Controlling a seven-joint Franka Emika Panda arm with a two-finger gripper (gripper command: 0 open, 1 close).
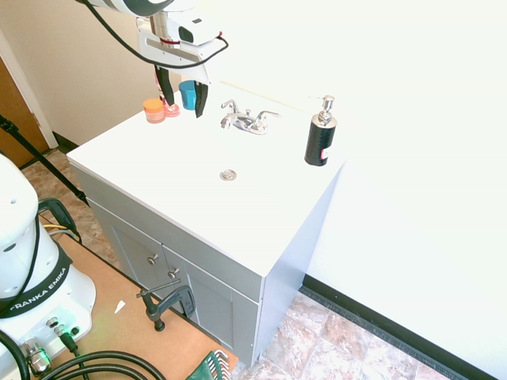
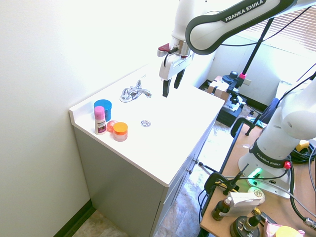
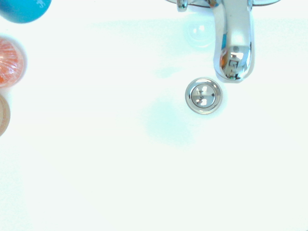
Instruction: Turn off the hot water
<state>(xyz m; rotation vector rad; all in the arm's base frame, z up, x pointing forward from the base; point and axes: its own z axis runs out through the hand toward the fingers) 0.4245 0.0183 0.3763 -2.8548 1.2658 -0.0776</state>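
Observation:
The chrome faucet (image 1: 247,120) stands at the back of the white sink counter (image 1: 142,150). Its left-hand lever, the hot water tap (image 1: 229,106), sticks out beside the curved spout (image 3: 234,43). No water stream shows, and the basin around the drain (image 3: 203,96) looks dry. My gripper (image 1: 182,93) hangs open and empty above the basin, in front of the faucet and well above it, touching nothing. In the second exterior view the gripper (image 2: 170,84) sits to the right of the faucet (image 2: 133,92).
A blue cup (image 1: 188,93), an orange jar (image 1: 154,110) and a pink bottle (image 2: 100,120) cluster at the counter's back left. A black soap dispenser (image 1: 321,134) stands to the right of the faucet. The wall runs close behind the faucet.

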